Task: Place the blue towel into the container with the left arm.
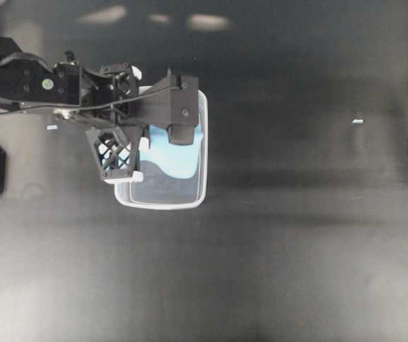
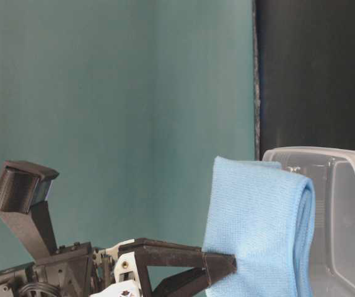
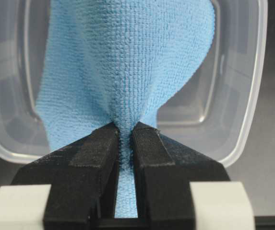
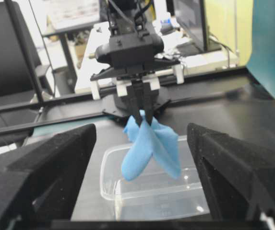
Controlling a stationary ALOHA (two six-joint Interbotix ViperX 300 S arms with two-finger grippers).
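Overhead: the left hand [image 1: 162,121] hangs over the tub [image 1: 202,153] with the towel [image 1: 179,160] showing beneath it. Left wrist: fingers [image 3: 91,151] clamped on a pinch of towel [image 3: 127,72], draping above the tub [image 3: 252,96]. Right wrist: right hand [image 4: 142,177] apart, holding nothing. Carrying looks done; next, lower and release.

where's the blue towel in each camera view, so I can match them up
Overhead exterior: blue towel left of centre, over the container, partly under the left gripper.
Table-level exterior: lower right of centre, hanging.
Left wrist: centre, pinched between the fingers.
Right wrist: centre, dangling over the tub.
Shared landmark: the clear container.
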